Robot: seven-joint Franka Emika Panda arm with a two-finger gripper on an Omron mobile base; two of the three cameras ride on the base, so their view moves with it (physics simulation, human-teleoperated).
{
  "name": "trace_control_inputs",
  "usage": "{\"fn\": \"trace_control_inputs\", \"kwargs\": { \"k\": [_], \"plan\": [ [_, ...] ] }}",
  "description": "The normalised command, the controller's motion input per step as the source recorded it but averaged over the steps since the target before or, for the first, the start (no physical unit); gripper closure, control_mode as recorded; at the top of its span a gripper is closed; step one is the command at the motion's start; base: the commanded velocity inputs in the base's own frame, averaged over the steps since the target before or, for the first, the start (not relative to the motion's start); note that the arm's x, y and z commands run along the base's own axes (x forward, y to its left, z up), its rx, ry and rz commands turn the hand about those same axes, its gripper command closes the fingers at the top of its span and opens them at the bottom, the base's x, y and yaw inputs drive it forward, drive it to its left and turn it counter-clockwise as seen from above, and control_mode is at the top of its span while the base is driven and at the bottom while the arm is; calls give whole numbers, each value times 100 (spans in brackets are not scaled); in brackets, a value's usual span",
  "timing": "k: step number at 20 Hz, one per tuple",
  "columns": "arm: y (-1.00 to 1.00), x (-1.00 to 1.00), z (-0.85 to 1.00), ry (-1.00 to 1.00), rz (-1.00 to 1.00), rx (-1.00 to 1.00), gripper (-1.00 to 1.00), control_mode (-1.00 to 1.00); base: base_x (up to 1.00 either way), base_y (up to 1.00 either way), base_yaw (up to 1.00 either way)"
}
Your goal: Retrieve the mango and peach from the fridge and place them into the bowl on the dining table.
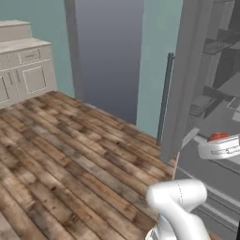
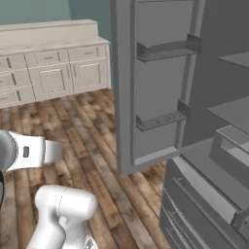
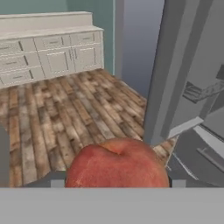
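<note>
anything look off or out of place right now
Only the fridge: its left door hangs wide open over the wood floor, baring empty door racks. That fits the job, since the gripper holds the peach clear of the shelves. Nothing looks spilled, tipped or damaged.

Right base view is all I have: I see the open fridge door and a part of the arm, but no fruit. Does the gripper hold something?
Observer: Yes. In the hand view the peach sits close before the camera, up in the air, with the wood floor far behind it.
Operator: And where is the gripper, compared to the fridge?
Observer: In the left base view the gripper is at the open front of the fridge, right of the door's edge, and the red top of the peach shows above the white hand.
</note>
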Motion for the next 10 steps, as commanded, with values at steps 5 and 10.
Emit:
{"fn": "trace_control_inputs", "kwargs": {
  "k": [5, 10],
  "plan": [
    [0, 0, 0, 0, 0, 0, 100, 100, 0, 32, 40],
    [0, 0, 0, 0, 0, 0, 100, 100, 21, 41, 34]
  ]
}}
